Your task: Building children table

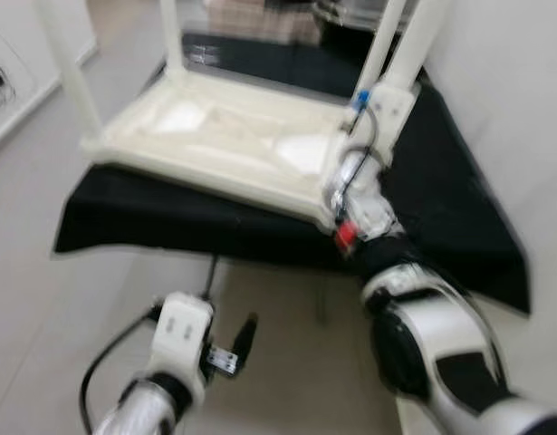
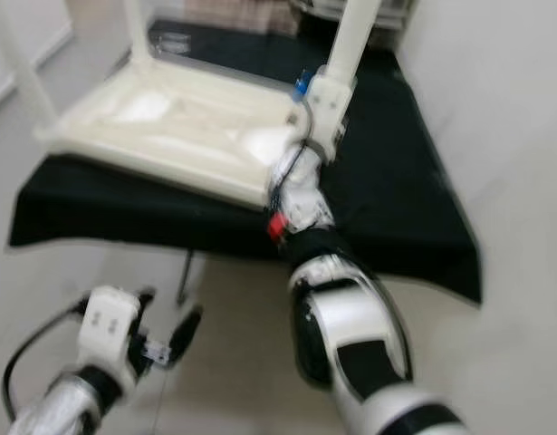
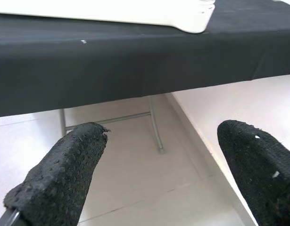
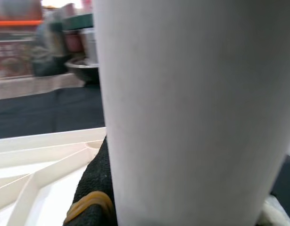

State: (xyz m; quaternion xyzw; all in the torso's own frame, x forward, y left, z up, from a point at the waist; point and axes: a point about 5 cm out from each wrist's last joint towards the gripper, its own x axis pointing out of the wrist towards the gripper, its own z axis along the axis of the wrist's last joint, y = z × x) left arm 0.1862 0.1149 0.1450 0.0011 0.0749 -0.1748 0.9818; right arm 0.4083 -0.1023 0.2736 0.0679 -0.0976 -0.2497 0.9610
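1. upside down, the white children's table point(image 1: 224, 136) lies on the black-covered table point(image 1: 459, 199), legs pointing up.
2. right gripper point(image 1: 373, 100) is at the table's near right corner, its fingers closed around the white leg point(image 4: 192, 108) there.
3. left gripper point(image 3: 163, 165) hangs level with the table top in front of the black cloth's near edge, fingers point(image 3: 64, 169) spread apart, holding nothing.

A white table leg point(image 4: 182, 108) is seen very close, a black finger point(image 4: 95, 188) pressed against it beside the ribbed white tabletop underside point(image 4: 36, 165).
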